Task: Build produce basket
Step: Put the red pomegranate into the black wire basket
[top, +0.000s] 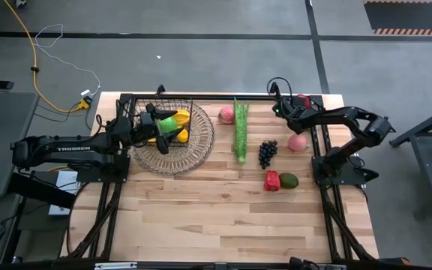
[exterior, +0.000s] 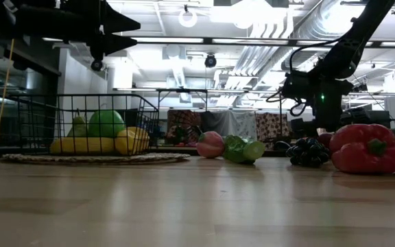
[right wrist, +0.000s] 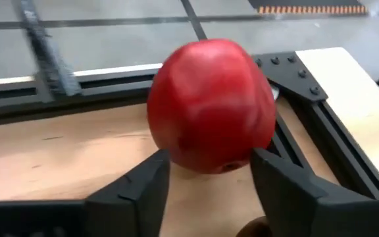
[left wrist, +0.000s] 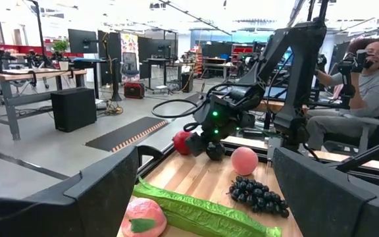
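Right gripper (right wrist: pixel 206 181) sits at the table's far right corner, its two fingers standing on either side of a red apple (right wrist: pixel 210 105). They are part-way in, with the lower flanks of the apple between the tips; whether they already grip it cannot be told. The apple lies close to the black frame rail at that corner.

The left gripper (top: pixel 156 129) hangs over the black wire basket (top: pixel 137 105), fingers spread wide and holding nothing. The basket stands on a round wicker tray (top: pixel 201 150) near the far left corner and already holds bananas (exterior: pixel 84 145) and a green apple (exterior: pixel 106 123).

On the table (top: pixel 223 217) between the arms lie a peach (top: pixel 226 114), a long green stalk (top: pixel 241 129), grapes (top: pixel 267 152), a second peach (top: pixel 297 142), a red pepper (top: pixel 272 181) and an avocado (top: pixel 289 180).

The risk, as I judge it: the fingers meet the apple low on its round body, so it could squirt upward or roll off the table's edge. The carry to the basket also crosses the stalk and grapes.
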### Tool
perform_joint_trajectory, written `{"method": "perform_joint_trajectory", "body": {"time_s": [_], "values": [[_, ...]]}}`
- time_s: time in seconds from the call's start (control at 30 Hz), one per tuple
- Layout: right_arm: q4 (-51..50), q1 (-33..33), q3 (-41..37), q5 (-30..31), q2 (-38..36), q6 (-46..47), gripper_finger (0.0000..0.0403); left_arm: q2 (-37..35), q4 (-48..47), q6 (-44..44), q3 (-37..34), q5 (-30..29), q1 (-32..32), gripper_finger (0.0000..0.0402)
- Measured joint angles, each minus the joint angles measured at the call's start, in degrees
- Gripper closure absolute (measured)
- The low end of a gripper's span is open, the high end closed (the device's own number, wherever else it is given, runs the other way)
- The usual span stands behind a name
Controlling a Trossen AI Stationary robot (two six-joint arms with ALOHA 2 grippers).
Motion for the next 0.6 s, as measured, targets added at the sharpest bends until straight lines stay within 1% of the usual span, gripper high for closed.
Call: {"method": "perform_joint_trajectory", "body": {"time_s": [0.17,0.27,0.37,0.5,0.53,0.6], "values": [[-0.3,2.8,0.0,1.8,-2.3,-0.7,0.0258,0.0,0.0,0.0,0.0,0.0,0.0,0.0061],[-0.8,4.2,0.0,3.4,-4.6,-0.8,0.0278,0.0,0.0,0.0,0.0,0.0,0.0,0.0061],[-0.9,4.6,0.0,2.5,-6.9,-2.2,0.0287,0.0,0.0,0.0,0.0,0.0,0.0,0.0061],[0.4,4.5,0.0,0.8,-9.3,-2.5,0.0288,0.0,0.0,0.0,0.0,0.0,0.0,0.0061],[1.5,4.3,0.0,0.7,-9.6,-3.6,0.0288,0.0,0.0,-0.1,0.0,0.0,0.0,0.0061],[5.2,3.8,0.0,-1.6,-9.9,-6.4,0.0285,0.0,0.0,-0.5,0.0,0.0,0.0,0.0061]]}}
